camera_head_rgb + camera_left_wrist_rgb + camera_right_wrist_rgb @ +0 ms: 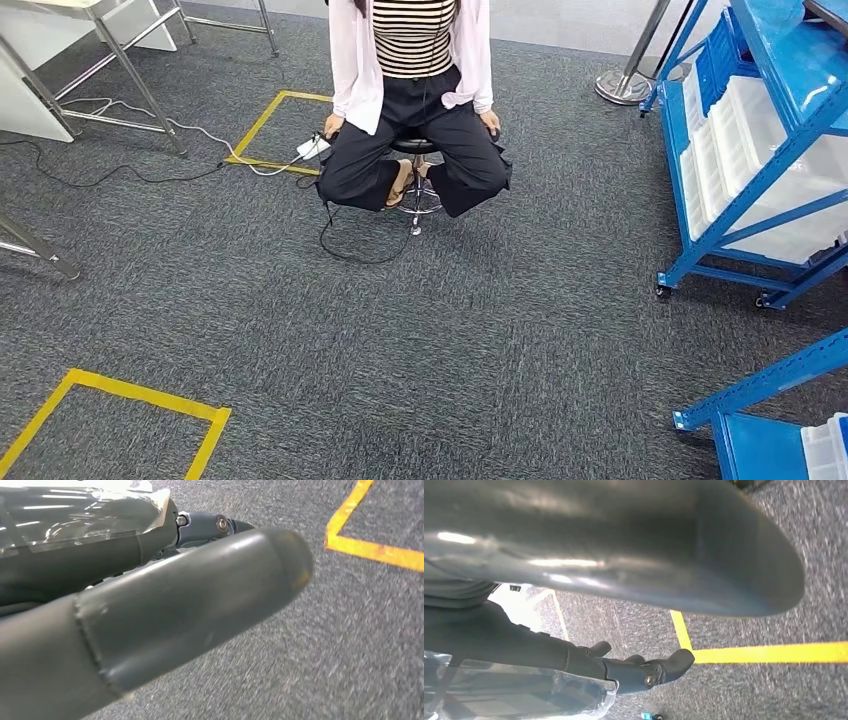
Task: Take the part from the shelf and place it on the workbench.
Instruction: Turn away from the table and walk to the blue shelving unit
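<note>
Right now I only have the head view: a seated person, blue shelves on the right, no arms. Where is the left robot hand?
Observer: The left robot hand hangs over grey carpet, near a yellow tape line.
Operator: And the right one?
Observer: The right robot hand is also above carpet, by a yellow tape corner.
Operator: Is either holding the part?
Observer: I cannot tell. Clear plastic film lies beside the left hand's dark fingers, and similar film lies by the right's.
</note>
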Available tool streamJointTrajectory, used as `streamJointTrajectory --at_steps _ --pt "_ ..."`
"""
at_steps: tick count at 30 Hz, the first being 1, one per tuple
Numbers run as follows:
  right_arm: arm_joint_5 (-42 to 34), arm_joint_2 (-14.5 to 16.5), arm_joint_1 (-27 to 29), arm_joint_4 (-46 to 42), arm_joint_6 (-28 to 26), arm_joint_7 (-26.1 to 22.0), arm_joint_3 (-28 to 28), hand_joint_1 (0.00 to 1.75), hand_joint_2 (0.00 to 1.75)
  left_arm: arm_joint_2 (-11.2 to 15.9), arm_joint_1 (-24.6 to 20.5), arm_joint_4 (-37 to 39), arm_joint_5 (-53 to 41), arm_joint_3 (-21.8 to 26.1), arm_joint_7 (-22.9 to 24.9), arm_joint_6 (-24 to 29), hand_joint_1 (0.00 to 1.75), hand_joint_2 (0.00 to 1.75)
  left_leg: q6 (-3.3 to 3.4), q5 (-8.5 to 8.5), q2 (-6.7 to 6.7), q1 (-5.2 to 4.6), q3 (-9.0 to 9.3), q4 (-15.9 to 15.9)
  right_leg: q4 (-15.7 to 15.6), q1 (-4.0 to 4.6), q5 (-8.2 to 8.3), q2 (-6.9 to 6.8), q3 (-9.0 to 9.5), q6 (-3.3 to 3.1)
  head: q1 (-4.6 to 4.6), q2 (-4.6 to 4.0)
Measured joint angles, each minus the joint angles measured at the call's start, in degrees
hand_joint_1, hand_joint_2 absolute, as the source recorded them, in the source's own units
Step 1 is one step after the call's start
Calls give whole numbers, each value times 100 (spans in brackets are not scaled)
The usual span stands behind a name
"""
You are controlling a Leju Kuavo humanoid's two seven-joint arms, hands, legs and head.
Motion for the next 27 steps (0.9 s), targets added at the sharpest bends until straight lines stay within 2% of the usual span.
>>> streamJointTrajectory --at_steps 2,4,5,6,7,8,9,10,11,12,13,15,17,19,20,21,22,23,24,25,26,27 --pt "0 -3 8 0 1 -1 -4 0 0 -12 -5 0 -1 0 0 1 0 0 -49 -196 -191 29 -86 249 -36 -40 42 93 49 -83 -12 0" --pt "0 -3 6 0 3 -5 -5 0 0 -12 6 0 0 0 0 6 0 0 -64 -570 -449 35 -393 925 -43 -37 62 186 63 -140 -28 0" --pt "0 -1 6 0 5 -8 -5 0 0 -9 15 0 0 0 0 10 0 0 -65 -716 -507 33 -575 1287 -41 -21 63 242 60 -153 -33 0" --pt "0 3 9 0 8 -11 -5 0 0 -8 25 0 1 0 0 13 0 0 -64 -763 -535 30 -711 1522 -39 -4 63 302 61 -161 -32 0" --pt "1 5 12 0 13 -13 -5 0 0 -8 32 0 1 0 0 16 0 0 -56 -687 -546 30 -756 1549 -37 7 61 367 66 -162 -32 0" --pt "3 7 14 0 19 -15 -5 0 0 -9 37 0 1 0 0 17 0 0 -43 -515 -558 31 -705 1372 -34 13 60 433 75 -161 -31 0" --pt "7 8 13 0 27 -17 -5 0 0 -10 38 0 2 0 0 20 0 0 -27 -278 -601 33 -566 1020 -31 16 59 501 85 -160 -32 0" --pt "12 10 9 0 35 -20 -5 0 0 -9 38 0 3 0 0 25 0 0 -9 -88 -716 38 -406 637 -23 20 56 562 85 -155 -30 0" --pt "18 13 2 0 42 -23 -5 0 0 -10 37 0 5 0 0 31 0 0 6 37 -810 40 -281 333 -14 31 51 619 74 -142 -28 0" --pt "23 16 -1 0 47 -25 -5 0 0 -10 36 0 8 0 0 41 0 0 23 99 -884 33 -203 136 -8 37 51 669 48 -120 -27 0" --pt "27 19 0 0 50 -25 -5 0 0 -12 33 -1 12 1 1 50 0 0 44 94 -916 16 -182 71 -9 40 54 713 8 -90 -25 0" --pt "31 19 13 0 52 -25 -5 0 0 -18 28 -2 21 3 2 66 0 0 114 125 -807 -11 -170 22 -1 29 60 767 -51 -21 -27 0" --pt "32 19 13 0 52 -25 -5 0 0 -24 24 -2 26 4 2 71 0 0 204 167 -688 -7 -148 -40 247 25 -74 601 -183 0 -15 0" --pt "35 22 -2 0 52 -25 -5 0 0 -23 30 -3 26 4 2 72 0 0 255 181 -553 -12 -145 -62 929 14 -404 351 -531 -22 5 0" --pt "37 25 -5 0 52 -25 -5 0 0 -22 33 -3 27 4 2 73 0 0 264 180 -483 -18 -150 -61 1317 0 -561 294 -727 -17 14 0" --pt "39 26 -1 0 53 -25 -5 0 0 -22 35 -4 27 4 2 73 0 0 264 178 -420 -23 -154 -60 1592 -15 -650 268 -861 6 13 0" --pt "42 26 6 0 54 -25 -5 0 0 -22 35 -4 27 4 3 73 0 0 262 176 -362 -26 -157 -59 1663 -29 -647 253 -889 48 16 0" --pt "45 25 14 0 54 -25 -5 0 0 -25 34 -3 27 4 4 73 0 0 255 172 -310 -26 -154 -58 1498 -44 -560 233 -795 102 18 0" --pt "51 22 18 0 55 -25 -5 0 0 -27 34 -3 27 4 7 74 0 0 245 167 -261 -25 -148 -56 1149 -60 -424 187 -604 155 19 0" --pt "58 21 13 0 55 -25 -5 0 0 -29 34 -3 26 4 9 74 0 0 228 159 -213 -27 -137 -52 707 -73 -277 71 -364 192 22 0" --pt "65 21 1 0 56 -25 -5 0 0 -30 36 -3 26 4 13 75 0 0 195 138 -168 -40 -122 -47 342 -69 -148 -56 -172 203 20 0" --pt "73 21 -9 0 57 -25 -5 0 0 -28 36 -4 25 4 15 77 0 0 158 118 -126 -51 -101 -42 105 -61 -62 -147 -50 183 14 0"
